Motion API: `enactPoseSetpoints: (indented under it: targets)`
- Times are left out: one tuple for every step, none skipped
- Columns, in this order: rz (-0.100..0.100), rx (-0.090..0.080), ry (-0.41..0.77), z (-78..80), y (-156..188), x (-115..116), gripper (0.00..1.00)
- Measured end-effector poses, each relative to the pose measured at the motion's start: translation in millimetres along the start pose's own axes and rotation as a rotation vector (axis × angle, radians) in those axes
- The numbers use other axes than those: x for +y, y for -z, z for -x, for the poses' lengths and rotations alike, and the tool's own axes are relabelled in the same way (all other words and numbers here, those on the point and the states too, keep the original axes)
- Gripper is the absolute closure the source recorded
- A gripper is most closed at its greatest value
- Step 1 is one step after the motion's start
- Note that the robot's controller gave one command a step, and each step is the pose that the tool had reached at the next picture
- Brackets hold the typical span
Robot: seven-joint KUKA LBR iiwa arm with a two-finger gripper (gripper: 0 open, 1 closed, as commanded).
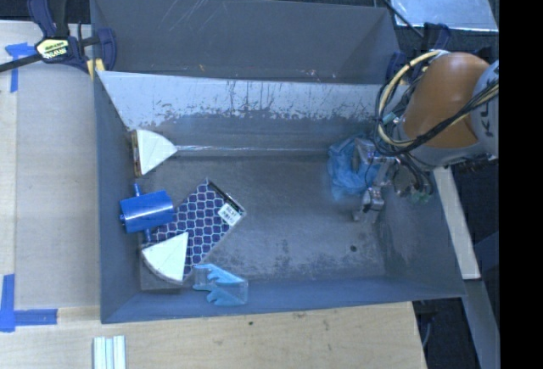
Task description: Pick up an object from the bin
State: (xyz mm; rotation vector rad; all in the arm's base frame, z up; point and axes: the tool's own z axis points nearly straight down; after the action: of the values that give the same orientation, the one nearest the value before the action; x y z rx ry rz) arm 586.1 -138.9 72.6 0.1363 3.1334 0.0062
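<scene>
My gripper (370,204) hangs low at the right side of the bin, close to the right wall. A crumpled blue soft thing (343,171), like a cloth or bag, lies on the bin floor right against the gripper's left side. Whether it is gripped cannot be made out, because the wrist covers the contact.
At the bin's left lie a blue cylinder (146,211), a flat blue-and-white patterned packet (199,223), a white wedge (153,149) by the back left, a second white wedge (168,257) and a small light-blue piece (221,284) near the front wall. The arm with its orange cover reaches over the right rim.
</scene>
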Motion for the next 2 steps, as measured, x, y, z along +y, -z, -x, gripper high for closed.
enactPoseSetpoints:
  targets:
    - [-0.007, -0.009, 0.249, 22.6, 87, 9, 0.00]
    - [0.000, -0.004, -0.027, -7.6, 28, 14, 0.00]
